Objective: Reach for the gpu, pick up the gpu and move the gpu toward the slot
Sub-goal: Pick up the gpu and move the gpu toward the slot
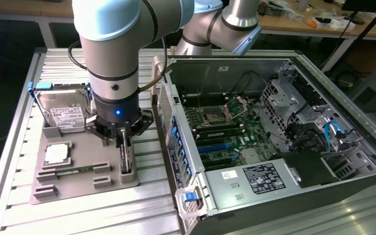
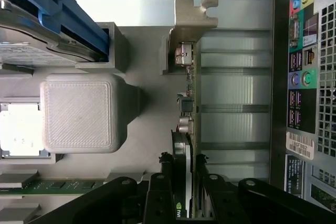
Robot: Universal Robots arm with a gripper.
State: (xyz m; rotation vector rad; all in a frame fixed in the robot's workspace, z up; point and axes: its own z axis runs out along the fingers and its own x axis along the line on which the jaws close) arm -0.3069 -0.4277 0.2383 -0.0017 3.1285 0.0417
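One gpu (image 1: 127,164) stands on edge in a grey tray (image 1: 70,187), along the tray's side nearest the open case (image 1: 195,73). In the exterior view it reads as a thin dark slab rising from the tray floor. The wrist view shows the gpu (image 2: 187,106) edge-on, with its silver bracket (image 2: 191,17) at the end away from the end effector (image 2: 184,163).

The arm (image 1: 113,58) reaches straight down over that side of the tray, and the end effector (image 1: 123,144) sits low over the gpu. Its black fingers (image 2: 157,198) are drawn in narrow, one against each face of the card, with no gap showing between them and the card. The gpu is gripped but rests in its place on the tray.

Also on the tray are a hard drive (image 1: 60,110) propped upright at the far end from the gpu, a processor (image 1: 56,153) lying flat near the middle, and a memory stick (image 1: 77,170) standing on edge beside the processor. The tray sits on a ribbed metal bench (image 1: 109,215), just beside the case at the exterior view's right of the tray. From the wrist, the case's rear ports (image 2: 304,77) face the tray across a bare strip of bench (image 2: 236,93).
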